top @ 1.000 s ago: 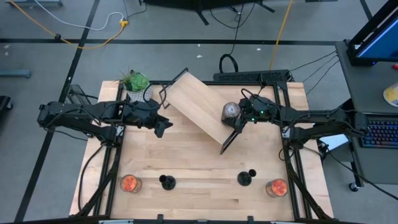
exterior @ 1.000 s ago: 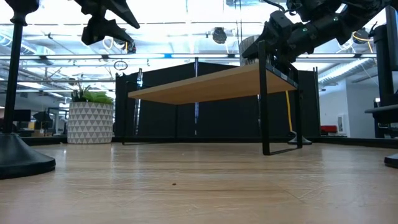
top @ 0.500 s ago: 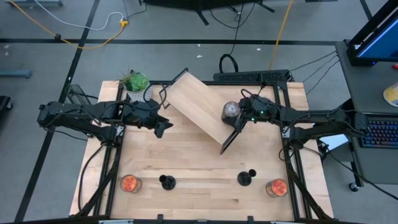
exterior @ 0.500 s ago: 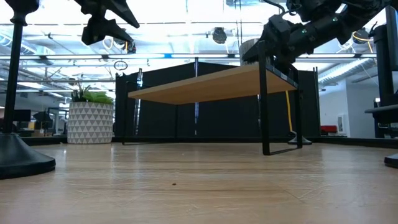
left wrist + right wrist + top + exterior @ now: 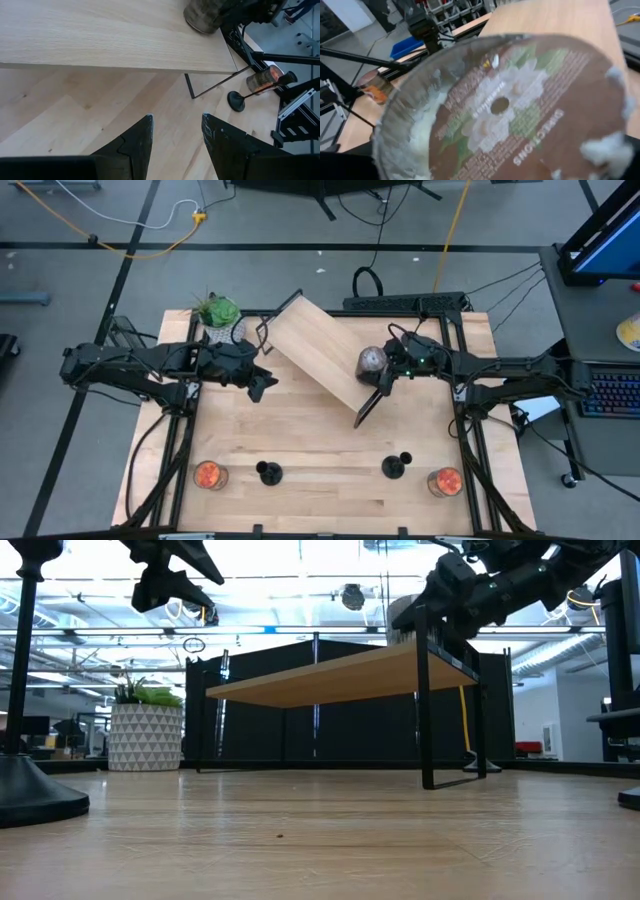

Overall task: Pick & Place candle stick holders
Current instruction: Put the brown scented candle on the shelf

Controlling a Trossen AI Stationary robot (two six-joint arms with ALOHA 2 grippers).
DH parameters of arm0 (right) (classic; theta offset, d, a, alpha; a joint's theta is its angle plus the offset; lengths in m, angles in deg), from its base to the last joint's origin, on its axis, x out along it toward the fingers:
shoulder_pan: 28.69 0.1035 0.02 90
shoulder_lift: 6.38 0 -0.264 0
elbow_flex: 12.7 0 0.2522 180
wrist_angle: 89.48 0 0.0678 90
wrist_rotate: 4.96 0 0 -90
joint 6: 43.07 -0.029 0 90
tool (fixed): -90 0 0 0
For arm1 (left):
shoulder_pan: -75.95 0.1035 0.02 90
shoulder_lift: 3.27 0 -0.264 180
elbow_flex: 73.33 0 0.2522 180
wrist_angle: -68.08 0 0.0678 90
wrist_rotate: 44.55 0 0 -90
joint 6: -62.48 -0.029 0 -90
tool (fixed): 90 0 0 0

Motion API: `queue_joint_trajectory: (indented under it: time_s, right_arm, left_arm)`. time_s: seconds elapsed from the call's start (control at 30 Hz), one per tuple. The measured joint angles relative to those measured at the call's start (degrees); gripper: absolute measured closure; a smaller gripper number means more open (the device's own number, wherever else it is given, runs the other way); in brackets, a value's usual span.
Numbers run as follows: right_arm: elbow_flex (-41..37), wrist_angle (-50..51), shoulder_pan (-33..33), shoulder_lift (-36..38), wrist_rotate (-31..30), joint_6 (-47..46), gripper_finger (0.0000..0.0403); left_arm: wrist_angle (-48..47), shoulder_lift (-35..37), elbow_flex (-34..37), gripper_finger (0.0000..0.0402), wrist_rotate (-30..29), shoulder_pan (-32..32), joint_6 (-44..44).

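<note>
**Two holders wait at the near edge while a jar sits in the right gripper**

Two candle stick holders stand on the table's near strip, one [image 5: 268, 472] left of centre and one [image 5: 396, 466] right of centre, well apart. Each stands upright, its long axis straight up off a round flat base. In the left wrist view the right-hand holder shows its thin stem rising from the base. A third holder is not in view.

Just outside each holder sits a glass candle jar with orange contents, one [image 5: 208, 475] at the left and one [image 5: 444, 481] at the right. Neither holder is touched by a gripper, so I judge the picking and placing of both holders still to be done.

Farther back a small wooden shelf [image 5: 320, 358] on thin black legs stands slantwise across the table. At its right end the right gripper [image 5: 383, 364] has its fingers spread wide around a round glass jar [image 5: 371, 359]. The jar's open top, with a labelled disc inside, fills the right wrist view, and whether it rests on the shelf top I cannot tell.

The left gripper [image 5: 262, 376] hangs empty above the table left of the shelf, fingers partly apart, beside a potted plant [image 5: 218, 315].
</note>
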Motion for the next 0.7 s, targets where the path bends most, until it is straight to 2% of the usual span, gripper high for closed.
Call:
queue_joint_trajectory:
  time_s: [0.27, 0.7]
  right_arm:
    - [0.0, 1.6, -1.4, 2.7, 0.0, 2.4, 0.0003]
    - [0.0, 0.0, -1.5, 2.9, 1.3, 3.0, 0.0003]
  left_arm:
    - [0.0, 0.0, 0.0, 0.0224, 0.0, 0.0, -0.7]
    - [0.2, 0.0, 0.0, 0.0224, 0.0, 0.0, -0.5]
